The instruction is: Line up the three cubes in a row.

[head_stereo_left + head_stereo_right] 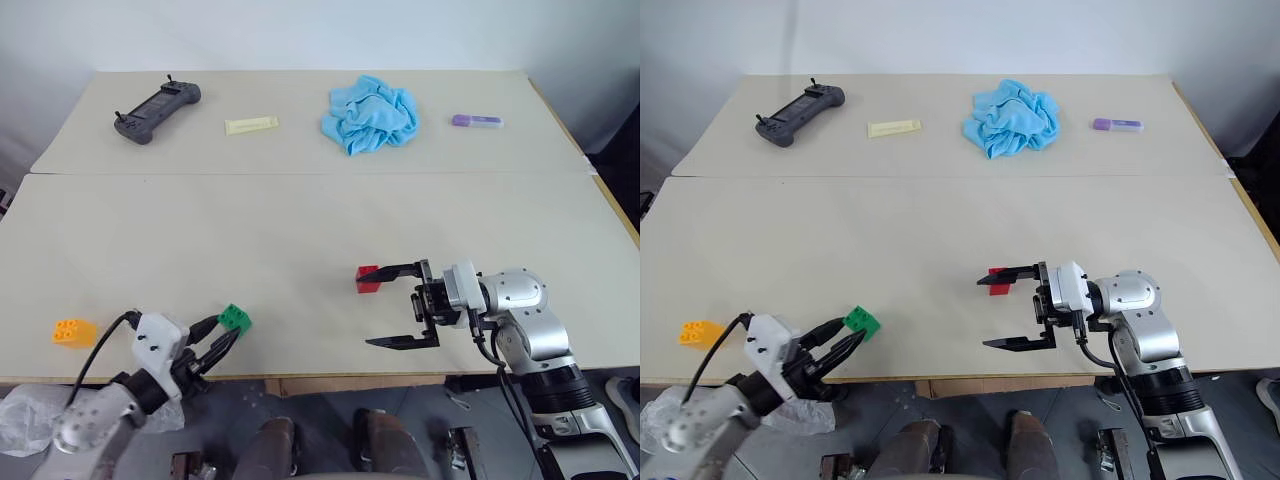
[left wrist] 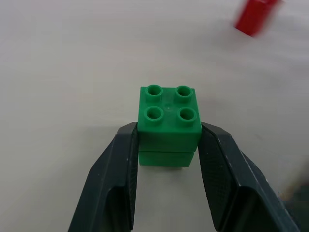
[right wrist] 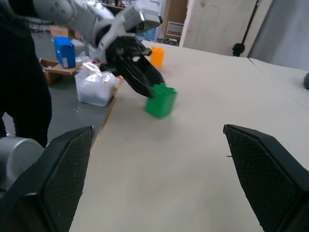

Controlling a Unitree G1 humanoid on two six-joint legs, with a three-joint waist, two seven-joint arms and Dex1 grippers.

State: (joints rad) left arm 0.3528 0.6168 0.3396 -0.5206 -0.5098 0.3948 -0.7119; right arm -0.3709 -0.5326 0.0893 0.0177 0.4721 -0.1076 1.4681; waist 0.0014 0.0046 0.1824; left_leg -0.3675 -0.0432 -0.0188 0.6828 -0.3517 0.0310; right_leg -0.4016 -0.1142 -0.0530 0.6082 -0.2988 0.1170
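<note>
Green block (image 2: pixel 169 124) near desk's (image 1: pixel 300 230) front edge, clamped between left hand's (image 1: pixel 222 340) fingers. Red block (image 1: pixel 368 279) mid-desk, just beside the upper finger of the right hand (image 1: pixel 405 305), fingers spread wide, grasping nothing. Orange-yellow block (image 1: pixel 74 332) at front-left edge, apart.

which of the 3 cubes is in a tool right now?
The green cube: the left tool is shut on its sides. The red cube lies by the open right tool, ungripped. The orange-yellow cube sits alone at the table's left.
</note>
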